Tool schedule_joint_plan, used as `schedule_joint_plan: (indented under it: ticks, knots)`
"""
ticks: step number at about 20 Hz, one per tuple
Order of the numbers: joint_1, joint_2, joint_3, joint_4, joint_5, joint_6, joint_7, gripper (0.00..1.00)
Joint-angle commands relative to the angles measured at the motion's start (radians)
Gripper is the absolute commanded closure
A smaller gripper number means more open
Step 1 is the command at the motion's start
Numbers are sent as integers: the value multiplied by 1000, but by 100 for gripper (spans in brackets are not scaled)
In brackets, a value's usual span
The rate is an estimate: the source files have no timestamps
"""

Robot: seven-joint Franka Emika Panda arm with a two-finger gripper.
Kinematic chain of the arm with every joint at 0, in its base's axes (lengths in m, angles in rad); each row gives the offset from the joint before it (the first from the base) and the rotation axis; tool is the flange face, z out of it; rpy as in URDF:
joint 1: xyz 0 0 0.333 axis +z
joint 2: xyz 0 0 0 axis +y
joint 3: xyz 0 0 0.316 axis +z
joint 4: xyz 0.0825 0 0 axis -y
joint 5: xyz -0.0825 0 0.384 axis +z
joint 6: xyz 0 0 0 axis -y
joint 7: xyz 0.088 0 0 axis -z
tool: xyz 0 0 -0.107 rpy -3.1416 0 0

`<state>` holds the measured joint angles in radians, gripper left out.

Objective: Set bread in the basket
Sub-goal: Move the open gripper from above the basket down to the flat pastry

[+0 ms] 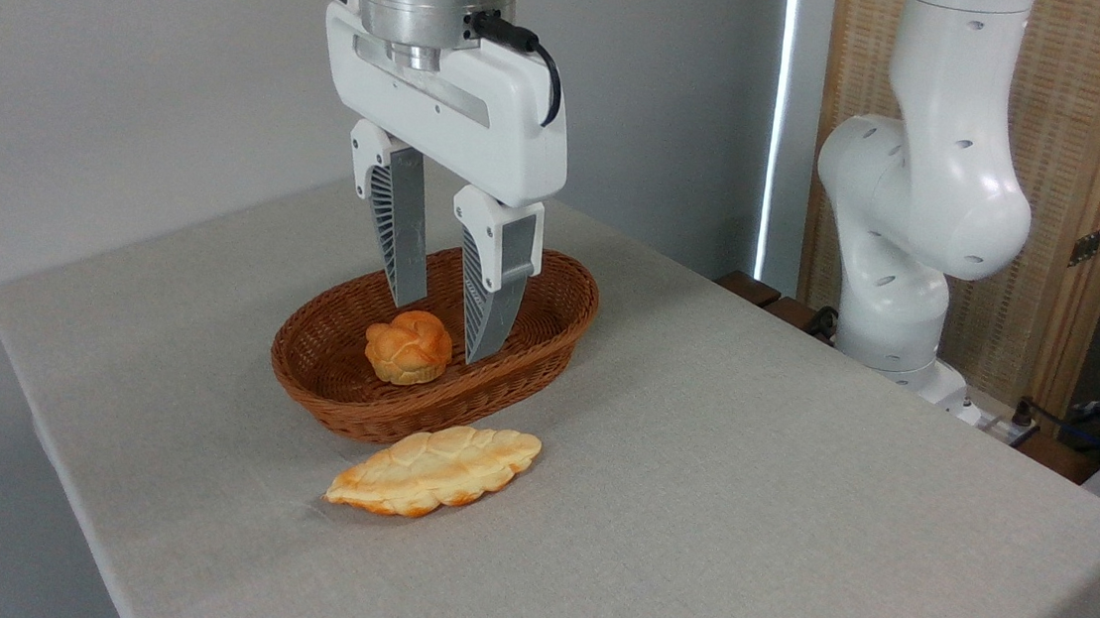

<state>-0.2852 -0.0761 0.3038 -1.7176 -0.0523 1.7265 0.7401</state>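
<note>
The bread (434,470), a long flat leaf-shaped loaf, pale cream with orange-browned edges, lies on the table just in front of the basket. The basket (551,301) is an oval reddish-brown wicker one near the table's middle, with a small round knotted bun (408,346) inside it. My gripper (443,332) hangs high above the loaf, pointing down, its two grey ribbed fingers (398,226) apart and empty. Its tips sit well above the table, roughly over the loaf.
The grey cloth-covered table (745,466) has its left edge near the basket and its front edge below the loaf. The arm's white base (915,231) stands at the back right, beside a wooden panel and cables.
</note>
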Motion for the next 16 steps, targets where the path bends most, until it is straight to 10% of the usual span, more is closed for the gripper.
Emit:
schedule_joint_plan:
  ticks: [1,16]
  knots:
    - [-11,-2,6,15,-1,-50,5,0]
    - [-11,93,1,-16,-1,110,15,0]
